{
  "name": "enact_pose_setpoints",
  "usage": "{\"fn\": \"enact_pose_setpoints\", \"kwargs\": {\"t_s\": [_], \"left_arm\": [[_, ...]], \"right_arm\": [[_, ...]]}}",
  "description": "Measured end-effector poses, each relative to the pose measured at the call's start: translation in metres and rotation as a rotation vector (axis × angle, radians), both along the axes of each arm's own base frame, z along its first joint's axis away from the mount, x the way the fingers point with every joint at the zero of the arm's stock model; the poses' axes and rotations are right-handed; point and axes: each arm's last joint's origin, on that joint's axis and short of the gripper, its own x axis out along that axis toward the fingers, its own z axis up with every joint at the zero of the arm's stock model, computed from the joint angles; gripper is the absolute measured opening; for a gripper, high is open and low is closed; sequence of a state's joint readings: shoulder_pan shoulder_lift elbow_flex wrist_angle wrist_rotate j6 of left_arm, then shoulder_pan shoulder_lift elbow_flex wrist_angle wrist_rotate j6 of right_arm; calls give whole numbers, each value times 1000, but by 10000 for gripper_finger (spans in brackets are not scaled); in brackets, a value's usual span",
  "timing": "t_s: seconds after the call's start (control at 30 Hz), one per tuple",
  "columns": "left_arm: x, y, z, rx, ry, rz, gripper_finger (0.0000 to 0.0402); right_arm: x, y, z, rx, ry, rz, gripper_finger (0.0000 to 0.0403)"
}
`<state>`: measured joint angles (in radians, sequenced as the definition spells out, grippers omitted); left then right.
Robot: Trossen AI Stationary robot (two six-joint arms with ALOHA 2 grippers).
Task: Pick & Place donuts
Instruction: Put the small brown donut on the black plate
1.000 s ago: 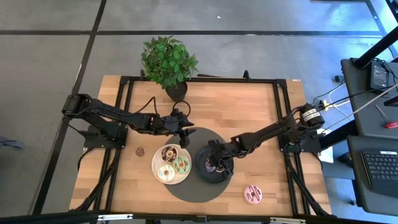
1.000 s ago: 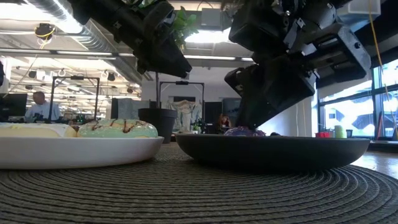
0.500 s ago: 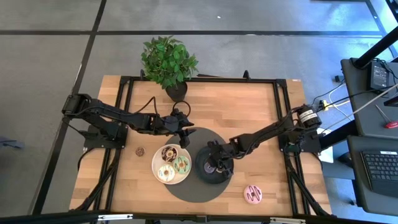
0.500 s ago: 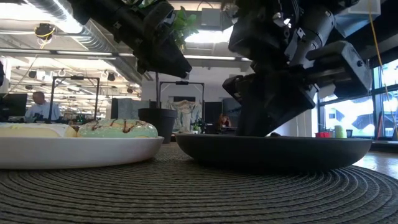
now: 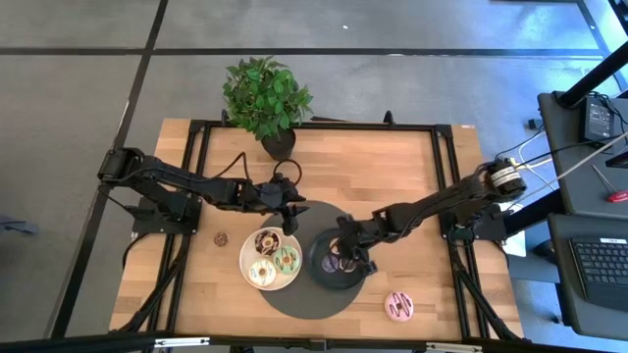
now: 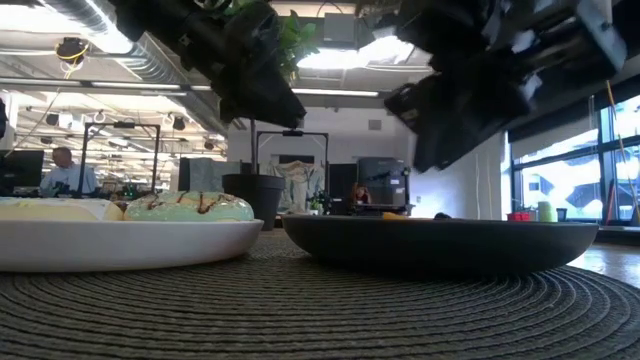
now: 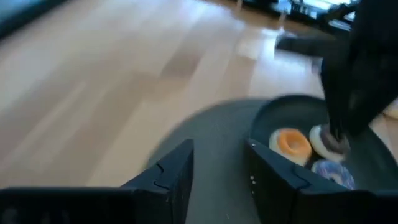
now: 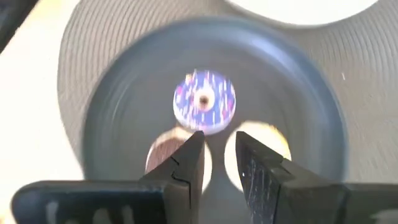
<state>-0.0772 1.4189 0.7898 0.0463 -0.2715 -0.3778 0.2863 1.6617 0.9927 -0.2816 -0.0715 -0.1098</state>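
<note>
Three small donuts lie in the black plate (image 8: 99, 124): a purple one (image 8: 204, 99), a brown one (image 8: 163, 158) and an orange one (image 7: 291, 142). My right gripper (image 8: 219, 163) hovers above them, open and empty, also in the high view (image 5: 350, 257). The white plate (image 5: 247, 257) holds a chocolate donut (image 5: 267, 242), a green one (image 5: 287, 260) and a pale one (image 5: 261, 274). A pink donut (image 5: 399, 306) and a tiny brown one (image 5: 222, 237) rest on the table. My left gripper (image 5: 290, 218) hangs open and empty over the mat's far edge, beside the white plate.
Both plates sit on a round dark woven mat (image 5: 314, 294) in the middle of the wooden table. A potted plant (image 5: 265, 98) stands at the far edge. Bare wood lies right of the mat and along the far side.
My right gripper dipped down into the black plate with the purple donut under it, then rose clear and drew a little toward the table's right. The purple donut stays lying in the plate.
</note>
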Motion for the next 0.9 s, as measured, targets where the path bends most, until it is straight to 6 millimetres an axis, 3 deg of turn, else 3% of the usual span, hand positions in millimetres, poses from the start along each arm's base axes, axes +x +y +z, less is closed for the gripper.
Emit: {"fn": "enact_pose_setpoints", "kwargs": {"t_s": [0.2,0.5,0.77,0.9], "left_arm": [[-17,-7,-15,-219,212,14,133],[-83,-29,-7,-342,521,330,134],[-101,-64,-6,-365,574,237,135],[-107,-71,-11,-409,611,342,130]], "right_arm": [[-21,-15,21,-6,84,-52,94],[-31,-43,45,-15,46,-106,94],[-14,-61,42,-1,-44,-130,94],[-15,-69,36,-5,-10,-57,94]]}}
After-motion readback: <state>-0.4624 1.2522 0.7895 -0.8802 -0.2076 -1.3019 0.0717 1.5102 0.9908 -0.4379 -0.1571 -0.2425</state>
